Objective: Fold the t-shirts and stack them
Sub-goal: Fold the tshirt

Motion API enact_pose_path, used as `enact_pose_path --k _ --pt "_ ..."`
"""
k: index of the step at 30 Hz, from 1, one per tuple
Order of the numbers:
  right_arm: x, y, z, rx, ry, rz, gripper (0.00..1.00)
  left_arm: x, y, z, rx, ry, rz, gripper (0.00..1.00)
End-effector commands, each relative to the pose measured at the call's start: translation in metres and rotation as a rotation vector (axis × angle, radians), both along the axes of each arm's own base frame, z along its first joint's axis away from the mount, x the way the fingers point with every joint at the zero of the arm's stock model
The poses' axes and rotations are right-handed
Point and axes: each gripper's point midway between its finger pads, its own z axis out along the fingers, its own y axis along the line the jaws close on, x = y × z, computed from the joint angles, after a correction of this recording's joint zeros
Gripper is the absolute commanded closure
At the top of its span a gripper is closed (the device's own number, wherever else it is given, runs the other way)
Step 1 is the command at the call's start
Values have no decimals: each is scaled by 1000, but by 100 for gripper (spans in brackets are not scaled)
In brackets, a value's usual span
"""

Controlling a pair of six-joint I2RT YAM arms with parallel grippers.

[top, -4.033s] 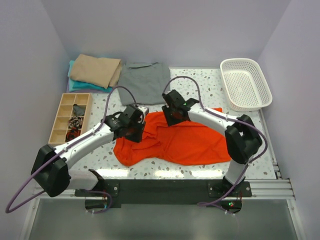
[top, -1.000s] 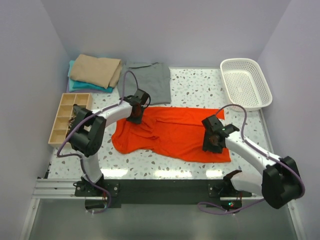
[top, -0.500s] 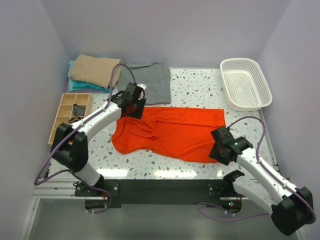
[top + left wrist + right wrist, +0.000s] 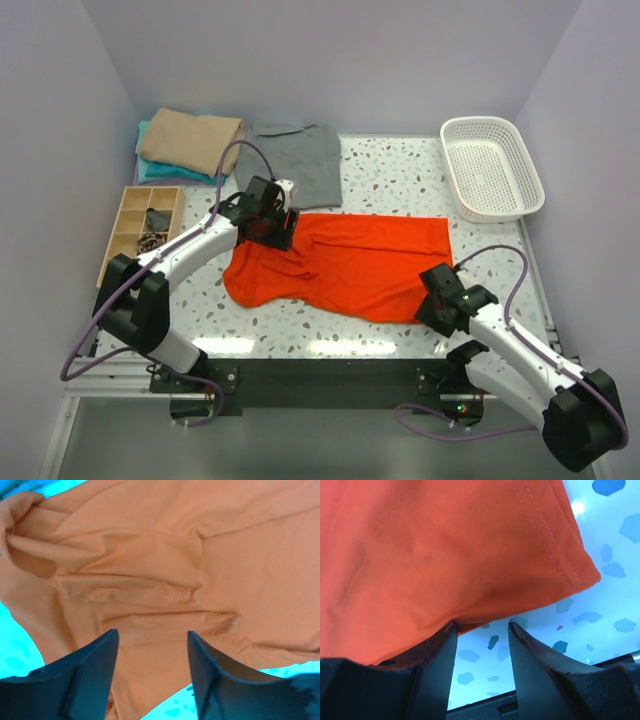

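The bright orange-red t-shirt point(image 4: 360, 265) lies spread across the middle of the table, with creases at its left end. My left gripper point(image 4: 272, 224) hovers over the shirt's upper left part. In the left wrist view its jaws point(image 4: 152, 647) stand open above a stitched fold of the orange cloth point(image 4: 150, 555), gripping nothing. My right gripper point(image 4: 437, 304) sits at the shirt's near right corner. It is open point(image 4: 480, 630); the hem of the cloth point(image 4: 445, 545) drapes onto its left finger point(image 4: 427, 665), and bare table shows between the fingers. A grey t-shirt point(image 4: 295, 160) lies at the back.
A folded tan shirt point(image 4: 190, 140) rests on a teal one point(image 4: 148, 170) at the back left. A wooden compartment tray point(image 4: 140, 235) stands at the left edge. A white mesh basket point(image 4: 492, 167) sits at the back right. Speckled tabletop point(image 4: 600, 595) borders the shirt.
My left gripper has opened and let go of the shirt's upper left part. The right arm has drawn back toward the near edge, to the shirt's near right corner.
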Motion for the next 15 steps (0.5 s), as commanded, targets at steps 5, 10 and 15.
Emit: enact_pose_path --k 5,10,15 --pt "20 3 -8 -19 -32 -12 63 7 -10 6 -50 -30 -21 27" --pt "21 7 -11 -7 -25 4 100 8 -9 4 -39 -29 -15 15" --pt "26 7 2 -8 -59 25 100 9 -7 2 -26 -24 -12 15"
